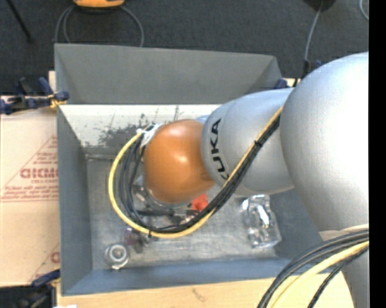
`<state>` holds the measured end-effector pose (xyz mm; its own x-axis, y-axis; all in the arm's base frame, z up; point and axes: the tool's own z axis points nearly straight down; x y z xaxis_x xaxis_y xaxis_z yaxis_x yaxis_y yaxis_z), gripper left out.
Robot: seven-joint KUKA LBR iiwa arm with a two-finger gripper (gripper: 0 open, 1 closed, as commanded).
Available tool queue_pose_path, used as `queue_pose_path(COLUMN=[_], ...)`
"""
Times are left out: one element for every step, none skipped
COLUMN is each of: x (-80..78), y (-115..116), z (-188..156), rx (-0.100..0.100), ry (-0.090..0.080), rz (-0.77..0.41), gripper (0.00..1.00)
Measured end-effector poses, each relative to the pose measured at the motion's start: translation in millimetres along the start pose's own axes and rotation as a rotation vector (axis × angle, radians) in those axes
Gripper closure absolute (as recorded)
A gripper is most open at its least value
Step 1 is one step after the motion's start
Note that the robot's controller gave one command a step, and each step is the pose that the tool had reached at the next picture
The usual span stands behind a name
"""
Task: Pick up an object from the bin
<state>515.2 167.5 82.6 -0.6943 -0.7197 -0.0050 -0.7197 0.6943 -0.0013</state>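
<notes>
My gripper point(153, 210) is low in the middle of the bin, its dark body just showing beneath the orange cover and the looped cables. A small red thing point(198, 203) lies close beside it on the right, partly covered by the arm. A small dark purplish piece point(139, 239) lies on the floor just in front of the gripper. Further toward the front left corner sits a little round metal ring-shaped thing point(117, 254).
A clear plastic thing point(260, 222) lies on the bin floor at the right, near the front wall. The arm crosses the bin's right half from the upper right, and yellow and black cables loop round the wrist.
</notes>
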Motion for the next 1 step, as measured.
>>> queue_pose_path(x=[-0.9], y=[-1.7], z=[-28.3], rx=[0.002], ry=[0.000], rz=[0.008], gripper=[1.00])
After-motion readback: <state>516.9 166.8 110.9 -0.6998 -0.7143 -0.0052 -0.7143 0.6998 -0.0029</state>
